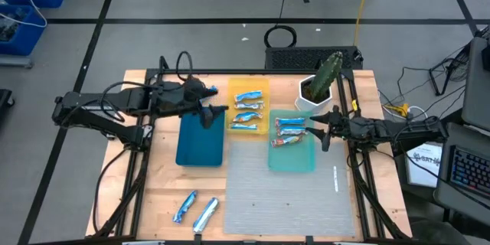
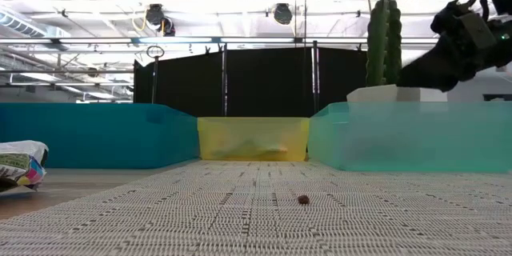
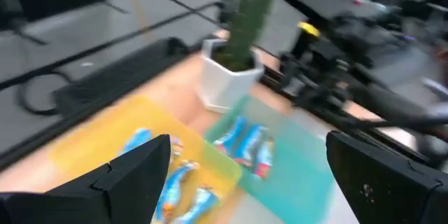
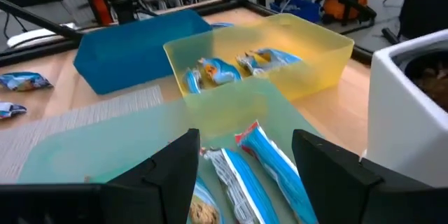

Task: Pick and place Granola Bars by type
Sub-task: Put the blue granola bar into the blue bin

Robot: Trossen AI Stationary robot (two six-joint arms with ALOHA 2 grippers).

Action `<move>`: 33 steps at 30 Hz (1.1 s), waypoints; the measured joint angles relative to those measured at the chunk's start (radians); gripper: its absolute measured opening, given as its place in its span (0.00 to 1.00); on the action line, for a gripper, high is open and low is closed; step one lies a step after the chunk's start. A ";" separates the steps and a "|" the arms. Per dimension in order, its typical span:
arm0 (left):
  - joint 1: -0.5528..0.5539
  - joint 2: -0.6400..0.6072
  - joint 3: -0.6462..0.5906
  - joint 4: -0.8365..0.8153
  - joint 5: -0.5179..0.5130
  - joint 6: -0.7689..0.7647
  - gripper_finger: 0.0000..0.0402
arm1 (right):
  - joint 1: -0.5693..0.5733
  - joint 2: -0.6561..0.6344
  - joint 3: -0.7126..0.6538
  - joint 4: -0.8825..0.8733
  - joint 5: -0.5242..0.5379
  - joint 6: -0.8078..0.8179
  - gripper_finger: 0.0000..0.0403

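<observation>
Several blue-and-white granola bars [image 1: 247,109] lie in the yellow tray [image 1: 256,86]. More bars [image 1: 289,131], one reddish-brown at its end, lie in the teal tray [image 1: 295,158]. Two bars [image 1: 196,210] rest on the wooden table near its near edge. The dark blue tray [image 1: 200,144] holds nothing that I can see. My left gripper [image 1: 215,112] is open, held above the gap between the blue and yellow trays. My right gripper [image 1: 321,128] is open at the teal tray's right edge, above it; in its wrist view the fingers [image 4: 168,164] stand over the bars [image 4: 260,161].
A white pot with a green cactus [image 1: 320,86] stands at the far right, close to my right arm. A pale mesh mat [image 1: 283,199] covers the near middle of the table. In the low view a wrapper end [image 2: 20,166] shows at the left.
</observation>
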 joint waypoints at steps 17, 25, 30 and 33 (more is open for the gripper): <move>0.041 0.000 0.000 -0.001 -0.027 -0.148 0.95 | -0.001 -0.127 -0.013 -0.007 0.092 -0.175 0.55; 0.041 0.000 0.000 0.004 -0.026 -0.157 0.95 | -0.001 -0.128 -0.014 0.089 -0.022 -0.208 0.55; 0.041 0.000 0.000 0.050 -0.024 -0.156 0.95 | -0.001 -0.128 -0.014 0.123 0.009 -0.252 0.55; 0.042 0.000 0.000 0.047 -0.026 -0.156 0.95 | -0.001 -0.127 -0.015 0.123 0.066 -0.266 0.55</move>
